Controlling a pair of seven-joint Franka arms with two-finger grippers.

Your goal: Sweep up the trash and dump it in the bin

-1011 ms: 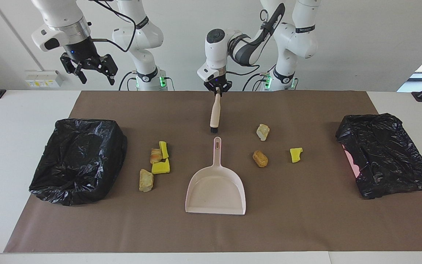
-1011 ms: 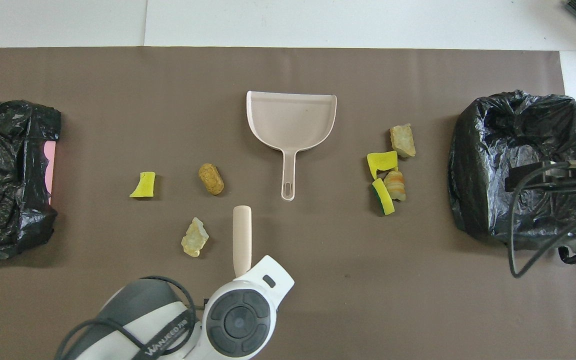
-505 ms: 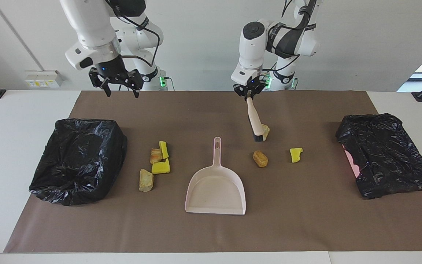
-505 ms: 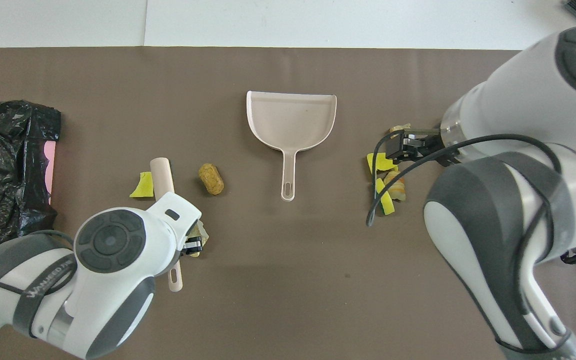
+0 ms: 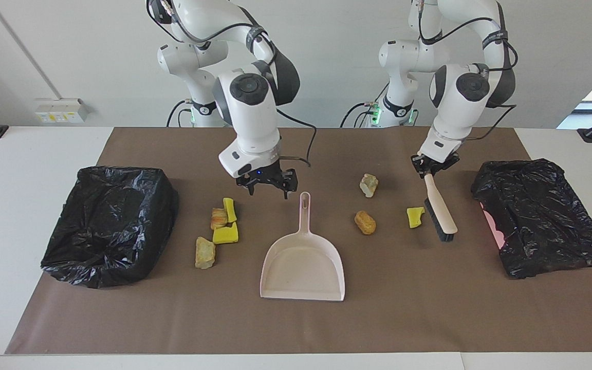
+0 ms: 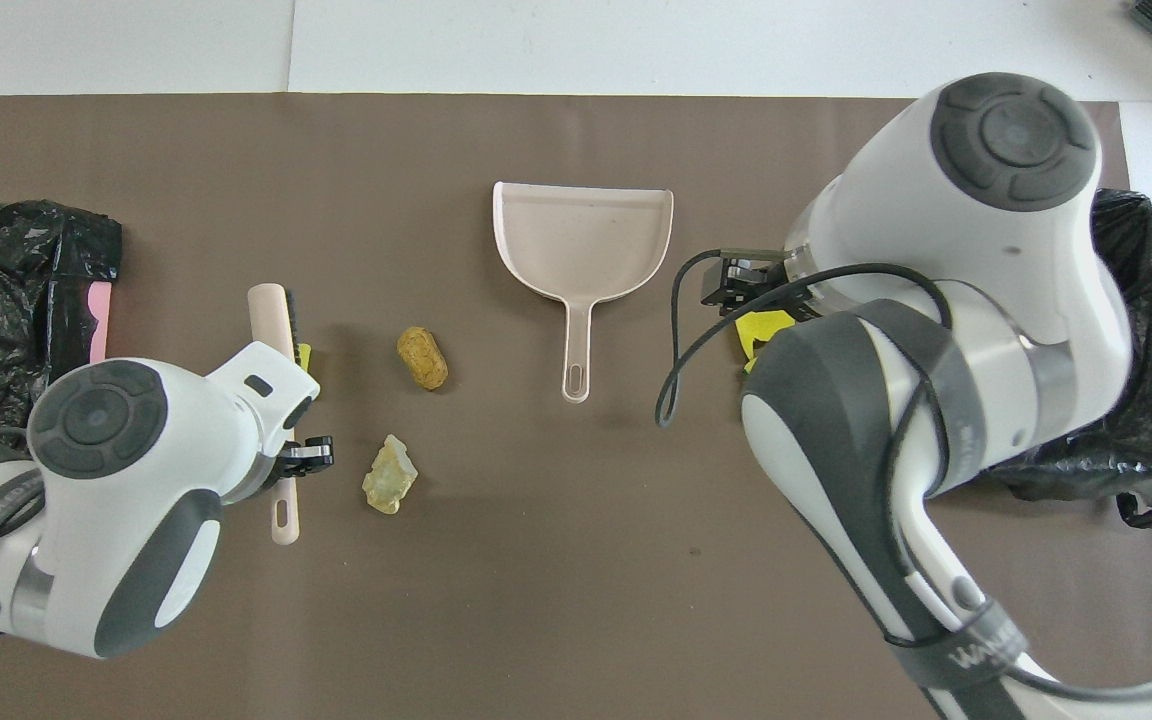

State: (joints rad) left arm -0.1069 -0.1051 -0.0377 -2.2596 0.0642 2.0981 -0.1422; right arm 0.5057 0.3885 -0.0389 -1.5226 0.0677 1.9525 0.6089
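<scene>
My left gripper (image 5: 431, 168) (image 6: 288, 458) is shut on the handle of a cream brush (image 5: 440, 209) (image 6: 272, 318). The brush slants down, its black bristles low beside a yellow scrap (image 5: 415, 217). Other trash nearby is a brown chunk (image 5: 365, 222) (image 6: 422, 357) and a cream chunk (image 5: 368, 185) (image 6: 390, 476). The pink dustpan (image 5: 303, 264) (image 6: 584, 240) lies mid-mat, handle toward the robots. My right gripper (image 5: 267, 191) (image 6: 736, 285) hangs open between that handle and a cluster of yellow and tan scraps (image 5: 221, 226). The right arm hides most of the cluster from overhead.
Two bins lined with black bags stand on the brown mat, one at the right arm's end (image 5: 108, 223) (image 6: 1141, 420), one at the left arm's end (image 5: 540, 216) (image 6: 6, 320). White table borders the mat.
My left arm has carried the brush from the table's middle past the cream chunk to the yellow scrap. My right arm has come down from high up to beside the dustpan handle.
</scene>
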